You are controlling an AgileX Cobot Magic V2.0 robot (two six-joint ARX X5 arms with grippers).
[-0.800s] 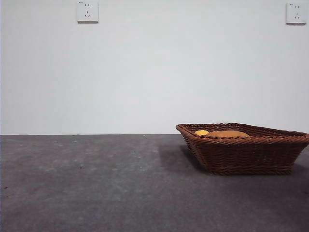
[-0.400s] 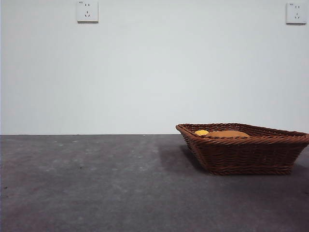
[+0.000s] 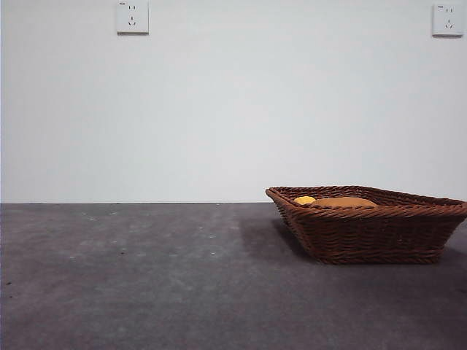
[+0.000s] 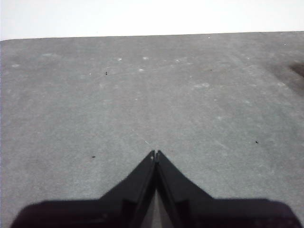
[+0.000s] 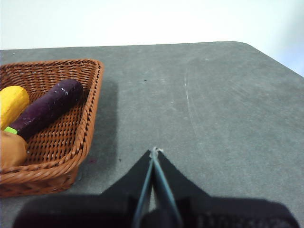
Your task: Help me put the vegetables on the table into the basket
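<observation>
Left claw [image 4: 155,153]: two black jaws pressed together, tips meeting in a point, nothing between them. It hangs over bare flat dark grey speckled counter [image 4: 142,95]. Ahead of the tips, only grey surface with pale flecks and a few dark specks runs to the far edge; a dark shadow patch sits well off to one side, near the far corner.

Right claw [image 5: 154,151]: black jaws likewise pressed together, holding nothing, above the same grey counter. Off to one side of the tips, near but not touching, stands the shallow rectangular dark brown woven wicker basket [image 5: 90,109] with its braided rim. Inside it, nearest first: the rounded orange-brown potato [image 5: 10,149], only partly in view at the frame edge; then the slim dark purple eggplant [image 5: 47,108] lying at a slant, its bright green stem end next to the potato; then the yellow corn cob [image 5: 12,104], just beside the eggplant on the side away from the claw. All three lie on the basket floor.

Front view: neither claw shows. The basket [image 3: 379,233] sits on the counter [image 3: 146,277], with the potato top [image 3: 343,202] and a bit of the corn [image 3: 304,199] peeking above the rim; the eggplant is hidden. Beyond, a white wall [image 3: 233,109] carries two white sockets [image 3: 132,17].
</observation>
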